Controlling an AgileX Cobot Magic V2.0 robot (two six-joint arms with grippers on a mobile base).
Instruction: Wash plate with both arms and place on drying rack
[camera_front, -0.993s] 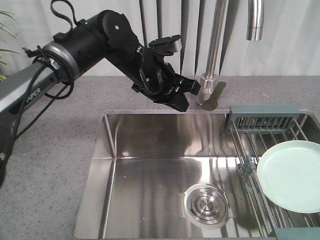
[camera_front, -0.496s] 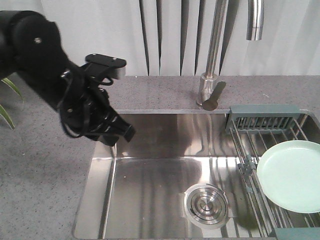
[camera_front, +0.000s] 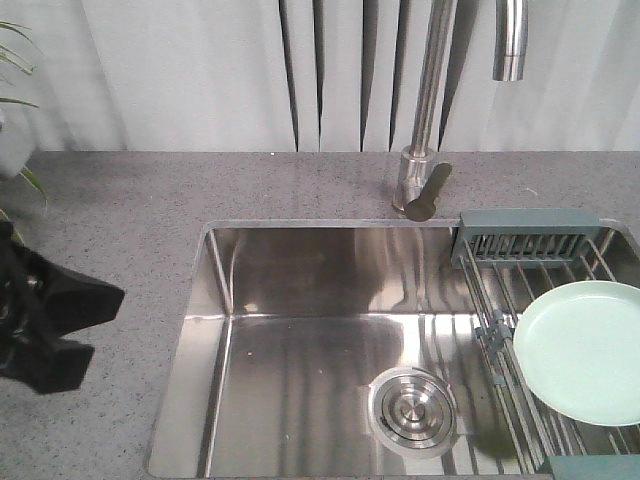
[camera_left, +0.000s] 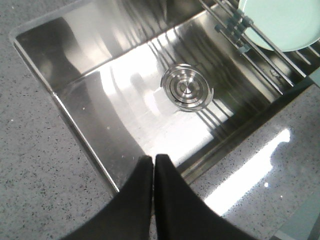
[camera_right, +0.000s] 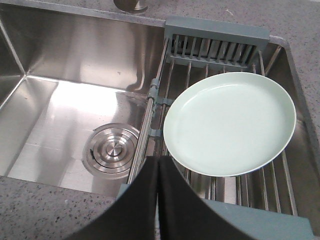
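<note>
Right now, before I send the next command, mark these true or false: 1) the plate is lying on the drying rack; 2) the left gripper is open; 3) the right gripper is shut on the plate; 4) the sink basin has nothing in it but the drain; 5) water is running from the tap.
1) True: the plate rests on the rods of the drying rack.
2) False: the left gripper is shut, holding nothing.
3) False: the right gripper is shut but empty, at the plate's near edge.
4) True: only the drain shows in the sink basin.
5) False: no stream falls from the tap.
</note>
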